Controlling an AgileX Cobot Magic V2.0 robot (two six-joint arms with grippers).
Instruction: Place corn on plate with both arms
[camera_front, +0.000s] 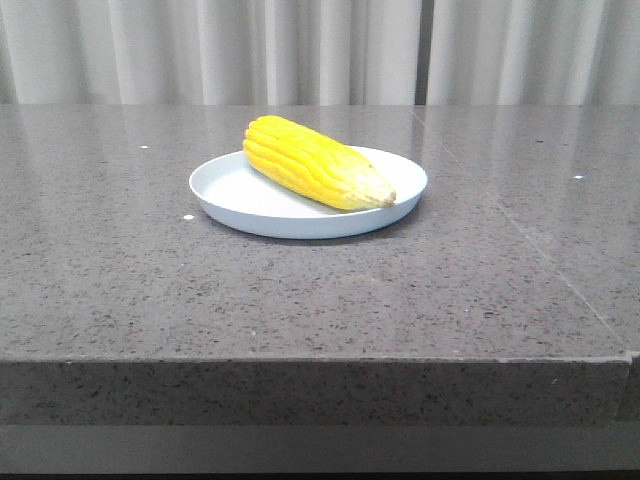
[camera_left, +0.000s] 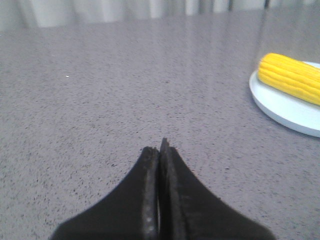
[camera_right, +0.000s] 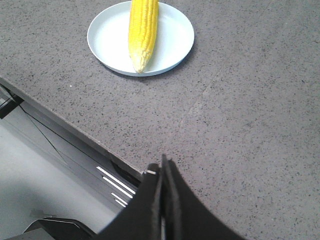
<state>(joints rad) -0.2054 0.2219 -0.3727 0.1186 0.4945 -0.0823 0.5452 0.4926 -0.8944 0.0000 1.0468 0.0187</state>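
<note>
Bright yellow corn cob (camera_front: 315, 162) lies diagonally on the round pale-blue plate (camera_front: 240, 205); placement looks done. Left pincer (camera_left: 159, 150) and right pincer (camera_right: 162, 167) closed, empty, apparently well clear.

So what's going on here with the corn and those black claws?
Nothing is being handled right now. The corn lies on the pale plate on the grey stone table, its tapered tip at the rim. The left claw and right claw are both shut, empty, and well away from the plate. The job looks done.
</note>
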